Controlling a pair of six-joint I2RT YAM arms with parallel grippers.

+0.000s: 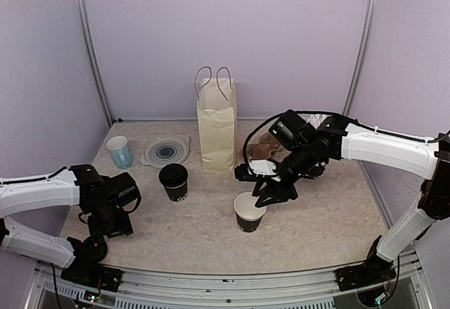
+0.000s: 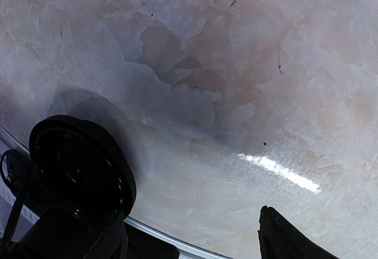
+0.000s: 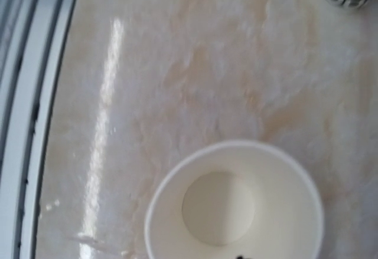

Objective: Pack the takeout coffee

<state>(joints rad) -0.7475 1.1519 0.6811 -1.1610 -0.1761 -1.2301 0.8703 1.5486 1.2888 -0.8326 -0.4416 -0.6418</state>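
One takeout coffee cup (image 1: 173, 181), black with its black lid on, stands left of centre. A second black cup (image 1: 249, 212) stands open near the middle, its white inside (image 3: 236, 203) empty. My right gripper (image 1: 266, 195) hangs right over this cup's far rim. Its jaws are too dark to read from above, and only a black speck of them shows in the right wrist view. My left gripper (image 1: 105, 223) is low at the near left, far from both cups. Its fingers (image 2: 289, 238) stand wide apart over bare table.
A tall paper bag (image 1: 216, 126) with handles stands upright at the back centre. A translucent blue cup (image 1: 120, 151) and a round grey dish (image 1: 165, 151) sit at the back left. Brown items (image 1: 264, 147) lie behind the right arm. The metal table edge (image 3: 23, 123) runs close by.
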